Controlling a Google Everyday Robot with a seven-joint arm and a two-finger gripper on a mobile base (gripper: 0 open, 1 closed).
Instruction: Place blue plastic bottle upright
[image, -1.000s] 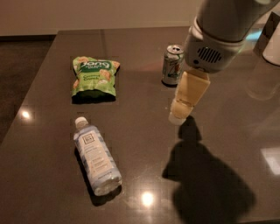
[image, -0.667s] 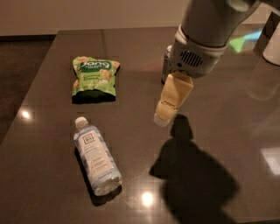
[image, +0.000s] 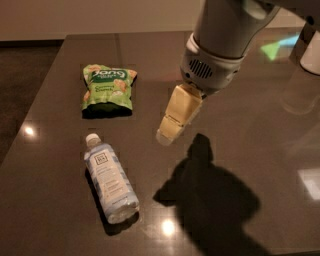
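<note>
The blue plastic bottle lies on its side on the dark table at the front left. Its white cap points to the far left and its pale blue-and-white label faces up. My gripper hangs from the grey-white arm above the middle of the table. It is to the right of the bottle and a little beyond it, not touching it, and it holds nothing that I can see. The arm casts a large shadow on the table to the front right.
A green snack bag lies flat beyond the bottle, toward the far left. A white object stands at the far right edge. The table's left edge runs close to the bag and the bottle.
The arm and gripper have moved left and nearer, toward the bottle. The arm now hides the soda can that showed at the back. The bottle and bag have not moved.
</note>
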